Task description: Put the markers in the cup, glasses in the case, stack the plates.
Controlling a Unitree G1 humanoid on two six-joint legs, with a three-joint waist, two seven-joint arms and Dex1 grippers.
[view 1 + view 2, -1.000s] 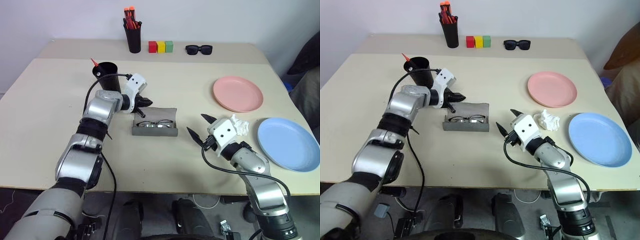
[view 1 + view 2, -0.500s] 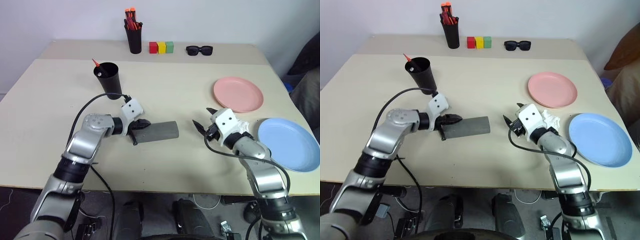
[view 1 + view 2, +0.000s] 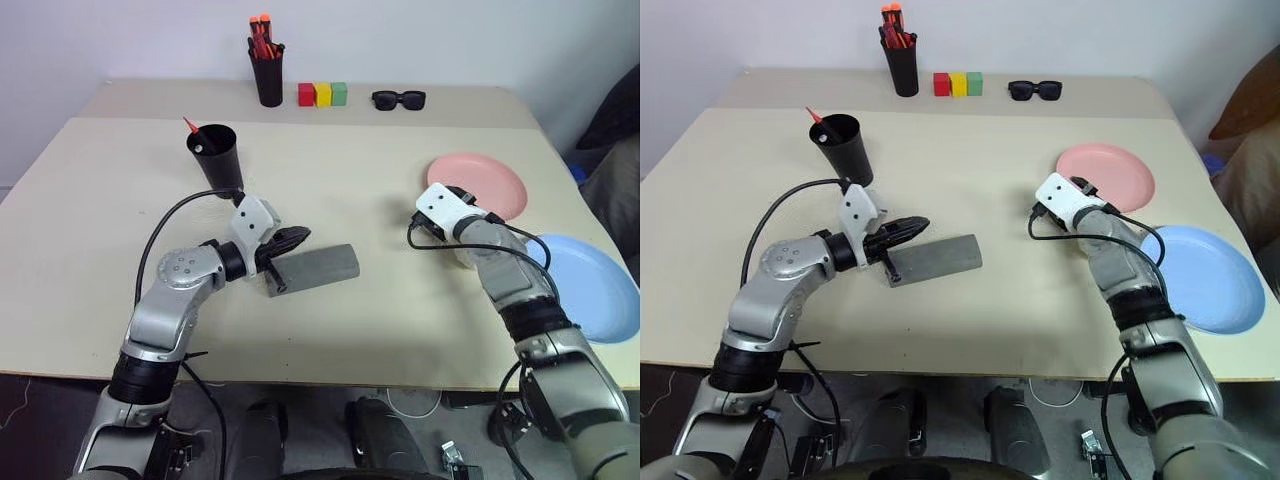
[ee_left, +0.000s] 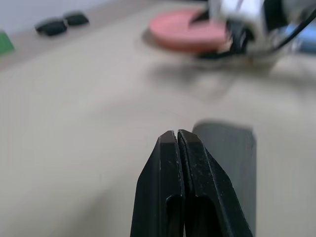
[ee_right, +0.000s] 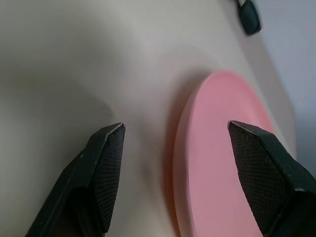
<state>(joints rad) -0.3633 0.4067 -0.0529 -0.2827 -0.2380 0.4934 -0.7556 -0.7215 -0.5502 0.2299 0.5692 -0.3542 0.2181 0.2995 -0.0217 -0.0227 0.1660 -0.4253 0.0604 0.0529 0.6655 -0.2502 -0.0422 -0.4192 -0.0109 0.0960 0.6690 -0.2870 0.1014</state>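
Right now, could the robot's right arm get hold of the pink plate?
Probably yes. The right claw is open with the pink plate rim straight ahead between its fingers, nothing between them.

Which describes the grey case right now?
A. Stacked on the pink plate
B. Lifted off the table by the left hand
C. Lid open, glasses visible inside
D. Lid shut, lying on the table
D: the case lies shut on the table, beside the shut left hand.

Silver arms, white wrists, black cables, black fingers (image 5: 108,163).
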